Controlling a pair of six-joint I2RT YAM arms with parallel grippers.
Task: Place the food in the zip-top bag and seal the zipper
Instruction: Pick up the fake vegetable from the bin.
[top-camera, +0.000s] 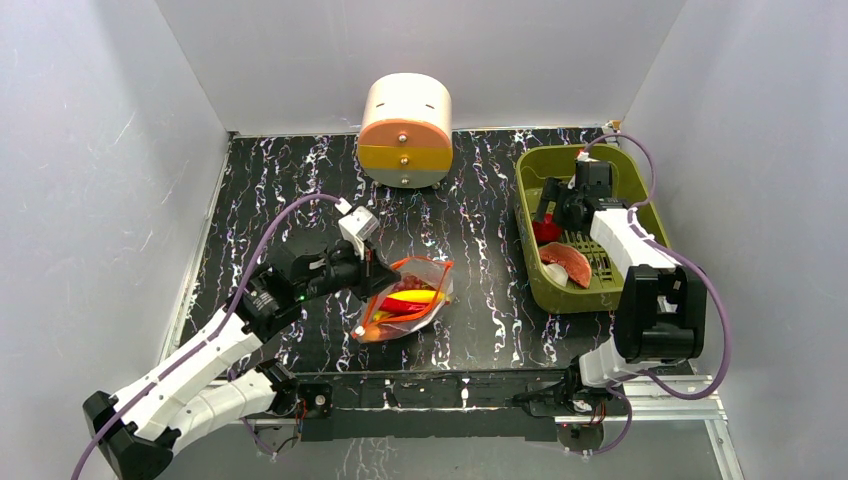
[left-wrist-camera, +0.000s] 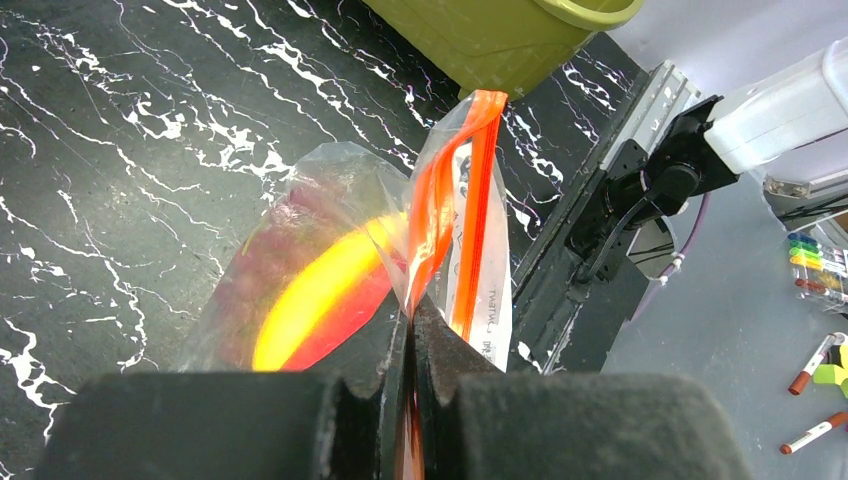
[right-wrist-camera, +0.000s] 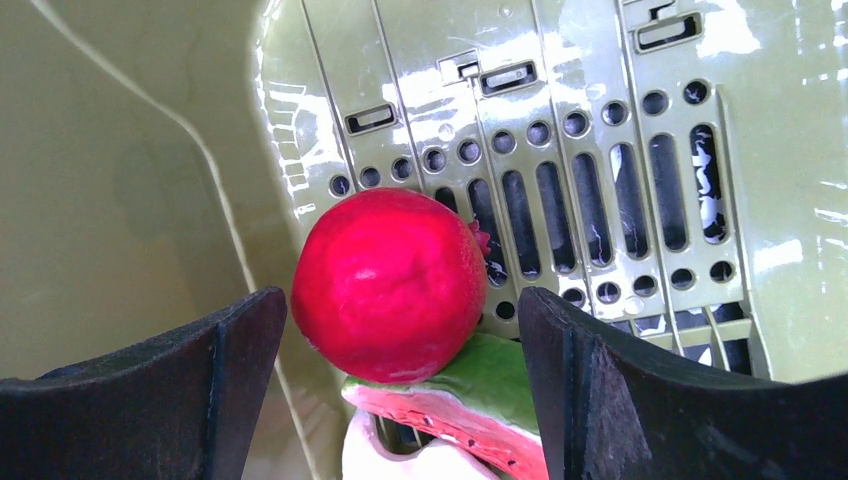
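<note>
Left fingers: the left gripper (left-wrist-camera: 410, 335) is pinched tight on the mouth edge of the clear crinkly zip-top bag (left-wrist-camera: 330, 250), right at its orange-red zipper strip (left-wrist-camera: 472, 200), and holds that lip upright.
Right fingers: the right gripper (right-wrist-camera: 400, 310) is spread wide, one finger on either side of the red round toy fruit (right-wrist-camera: 385, 280), with neither touching it.
Under the fruit: a pink-and-green toy slice (right-wrist-camera: 440, 420) touches it from below.
Bag contents: a yellow toy banana (left-wrist-camera: 320, 290) and red pieces show through the film.
Bag position: it hangs from the left gripper in front of the left arm, well apart from the olive-green plastic bin (top-camera: 527, 200) that holds the fruit and slice.
Step in hand: probably picking the fruit to carry to the bag.
Doing it well: centre on the fruit's widest part and close gently, since a smooth ball could squirt out. The slice may shift. Only one lip is held, though the mouth looks wide open, so release close above the opening.
Surface: glossy black tabletop with white veining (top-camera: 480, 200).
Room: plain white walls on three sides. A round cream, orange and yellow drawer unit (top-camera: 405, 130) stands at the back, and coloured markers (left-wrist-camera: 815, 255) lie beyond the table edge.
</note>
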